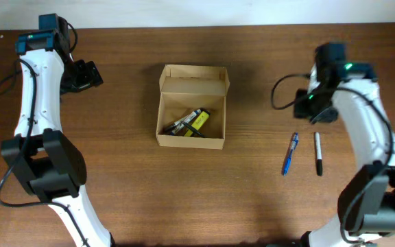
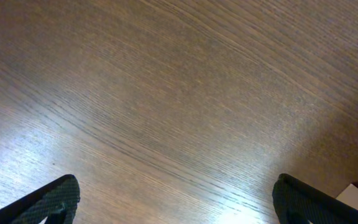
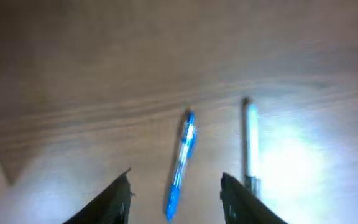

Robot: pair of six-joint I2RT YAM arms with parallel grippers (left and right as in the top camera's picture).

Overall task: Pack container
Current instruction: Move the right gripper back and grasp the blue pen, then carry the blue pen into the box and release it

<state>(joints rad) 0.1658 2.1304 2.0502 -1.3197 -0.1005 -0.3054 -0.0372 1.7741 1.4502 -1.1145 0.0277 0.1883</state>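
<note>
Right gripper (image 3: 175,186), spread, aims at the blue pen (image 3: 182,158) so I can grab it; left gripper (image 2: 176,199), also spread, parked away from container (image 1: 190,142).

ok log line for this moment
box open, items inside | blue pen, white pen on table | right gripper open by pens | left gripper open

One container (image 1: 190,142) sits on the worktop (image 1: 115,171). Two pens lie right of it: one blue pen (image 1: 291,153), one white-and-black pen (image 1: 317,153). Inside the container lies a small heap of yellow-and-black items (image 1: 192,122), too tangled to count. Two hands: left hand (image 2: 176,208), right hand (image 3: 176,199).
</note>
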